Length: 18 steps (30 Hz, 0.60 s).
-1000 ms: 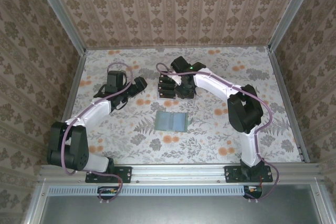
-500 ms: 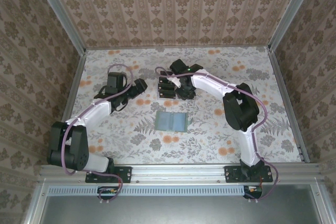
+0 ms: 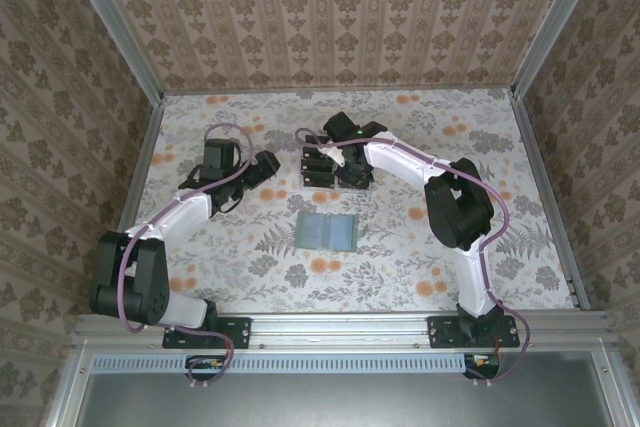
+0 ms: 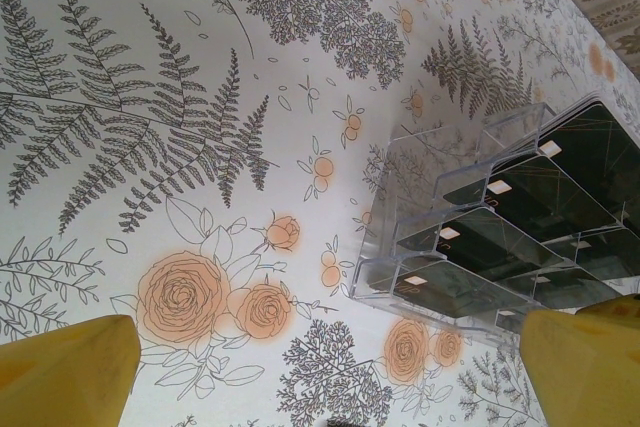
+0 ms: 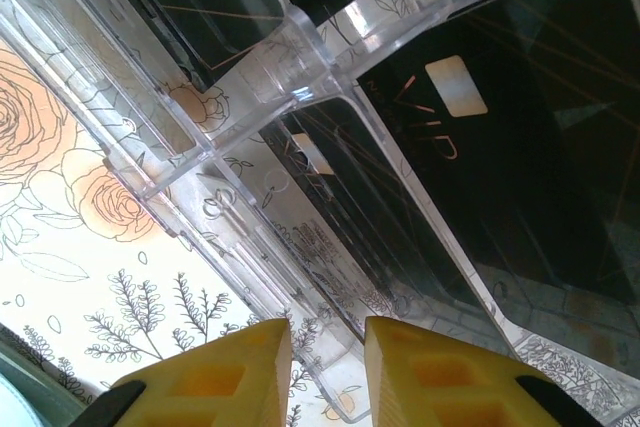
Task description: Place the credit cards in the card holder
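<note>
Right gripper (image 5: 327, 367) is nearly pressed together over the clear rack (image 5: 285, 42), can't tell if it's pinching a card (image 5: 520, 167), so it might grab plastic and drag the rack.

Grey-green card holder (image 3: 328, 232) flat on floral table (image 3: 230, 247), clear rack (image 3: 357, 182) of dark credit cards (image 3: 318, 170) just beyond, right gripper (image 3: 338, 159) over rack, left gripper (image 3: 268, 162) beside it.

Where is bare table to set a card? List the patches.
Free: near strip between flat grey-green card holder and arm bases; right side beyond the right arm. Crowded: the clear plastic slotted rack, left gripper beside, right gripper over it.
</note>
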Each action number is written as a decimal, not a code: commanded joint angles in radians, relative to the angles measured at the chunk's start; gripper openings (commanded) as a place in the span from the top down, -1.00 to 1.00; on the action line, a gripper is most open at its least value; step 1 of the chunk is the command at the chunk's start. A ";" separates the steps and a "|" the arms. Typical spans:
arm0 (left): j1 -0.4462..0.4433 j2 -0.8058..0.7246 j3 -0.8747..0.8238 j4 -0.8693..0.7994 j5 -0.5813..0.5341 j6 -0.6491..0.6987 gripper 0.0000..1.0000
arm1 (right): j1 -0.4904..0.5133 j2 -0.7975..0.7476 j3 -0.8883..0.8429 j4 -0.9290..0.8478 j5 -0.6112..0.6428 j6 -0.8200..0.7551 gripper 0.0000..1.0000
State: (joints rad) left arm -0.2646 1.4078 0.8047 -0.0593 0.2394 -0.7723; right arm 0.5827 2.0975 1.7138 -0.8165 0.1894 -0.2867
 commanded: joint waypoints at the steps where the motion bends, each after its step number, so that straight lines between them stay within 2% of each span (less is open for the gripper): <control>1: 0.008 0.007 -0.008 0.017 0.017 0.008 -0.99 | 0.003 0.019 0.001 -0.030 0.015 -0.021 0.28; 2: 0.007 0.009 -0.007 0.019 0.018 0.007 -1.00 | 0.005 0.018 0.002 -0.027 0.019 -0.020 0.18; 6: 0.007 0.013 -0.007 0.024 0.021 0.008 -1.00 | 0.006 0.012 0.002 -0.018 0.039 -0.029 0.16; 12: 0.007 0.030 -0.005 0.030 0.024 0.007 -0.99 | 0.008 0.018 0.000 -0.021 0.040 -0.042 0.17; 18: 0.007 0.041 -0.003 0.036 0.028 0.007 -1.00 | 0.015 0.024 -0.015 -0.027 0.035 -0.050 0.28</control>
State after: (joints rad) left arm -0.2646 1.4342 0.8047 -0.0414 0.2508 -0.7723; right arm 0.5884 2.1033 1.7130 -0.8169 0.2066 -0.3176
